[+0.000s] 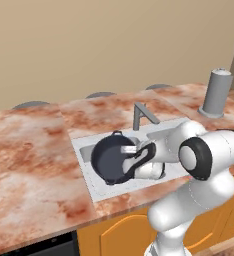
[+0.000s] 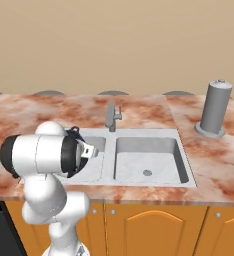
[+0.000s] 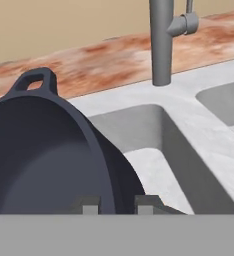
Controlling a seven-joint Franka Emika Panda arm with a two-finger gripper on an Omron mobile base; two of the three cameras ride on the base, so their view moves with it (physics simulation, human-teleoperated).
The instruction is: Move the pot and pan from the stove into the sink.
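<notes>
Pot, deep, round and dark blue-grey point(image 1: 110, 159), hangs tipped on its side over the left bowl of the light grey double-basin sink point(image 1: 84, 152), its open mouth turned outward and one small loop handle point(image 3: 35, 79) pointing up. The white arm's two-finger gripper point(image 1: 132, 150) is clenched on the pot's rim. Behind it the grey angular faucet point(image 1: 141, 115) stands at the sink's rear edge, set in a reddish marble counter point(image 1: 29, 160). A tall grey cylinder point(image 1: 216, 93) stands well apart to the right
</notes>
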